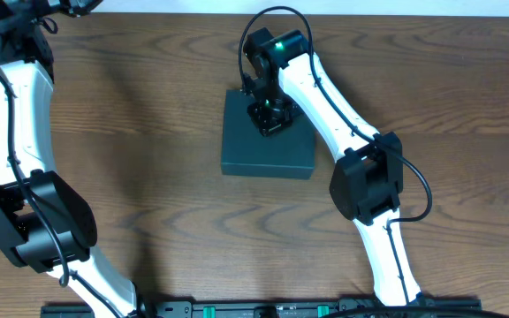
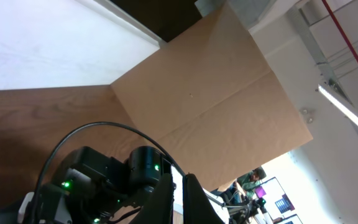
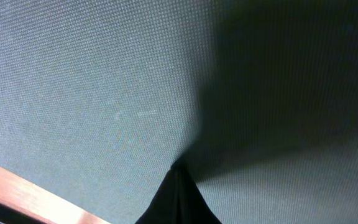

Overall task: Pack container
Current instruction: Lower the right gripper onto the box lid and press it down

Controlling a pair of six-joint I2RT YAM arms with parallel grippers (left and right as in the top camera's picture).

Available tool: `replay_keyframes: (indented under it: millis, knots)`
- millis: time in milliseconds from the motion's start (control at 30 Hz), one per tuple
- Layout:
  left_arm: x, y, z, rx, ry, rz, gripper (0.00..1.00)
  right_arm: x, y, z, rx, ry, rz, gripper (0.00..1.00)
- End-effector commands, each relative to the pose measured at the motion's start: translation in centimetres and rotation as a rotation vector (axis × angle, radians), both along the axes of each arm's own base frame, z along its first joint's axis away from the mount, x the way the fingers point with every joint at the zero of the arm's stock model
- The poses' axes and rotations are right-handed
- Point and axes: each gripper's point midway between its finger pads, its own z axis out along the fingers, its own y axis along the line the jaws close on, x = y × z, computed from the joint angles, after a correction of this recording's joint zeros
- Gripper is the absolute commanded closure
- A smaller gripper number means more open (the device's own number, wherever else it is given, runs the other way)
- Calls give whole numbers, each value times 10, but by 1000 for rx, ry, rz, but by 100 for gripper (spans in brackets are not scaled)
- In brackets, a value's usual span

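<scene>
The container is a dark teal-black square box lying closed at the middle of the table. My right gripper stands over its middle, shut, with its tips down on the lid. The right wrist view is filled by the woven teal lid of the container, and the right gripper tips meet in a point against it, holding nothing. My left gripper is shut and empty, aimed up and away from the table. In the overhead view both arms show, the left one far left of the box.
The wooden table spreads all around the box. A black rail runs along the front edge. A strip of table shows beside the lid. A tan board and a distant person appear in the left wrist view.
</scene>
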Motion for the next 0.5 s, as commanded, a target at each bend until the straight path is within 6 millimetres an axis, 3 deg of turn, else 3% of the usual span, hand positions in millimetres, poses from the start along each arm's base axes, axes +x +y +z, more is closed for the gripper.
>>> replay_keyframes:
  millis: [0,200,333,467]
  knots:
    - [-4,0,6,11,-18,-1,94,-3,-6,-13,-20,19,25,99]
    - [-4,0,6,11,-18,-1,94,-11,-10,-26,-34,53,50,99]
    - [-4,0,6,11,-18,-1,94,-2,-7,-9,-11,8,46,99]
    - [-4,0,6,10,-18,0,94,10,-6,23,24,-61,36,99]
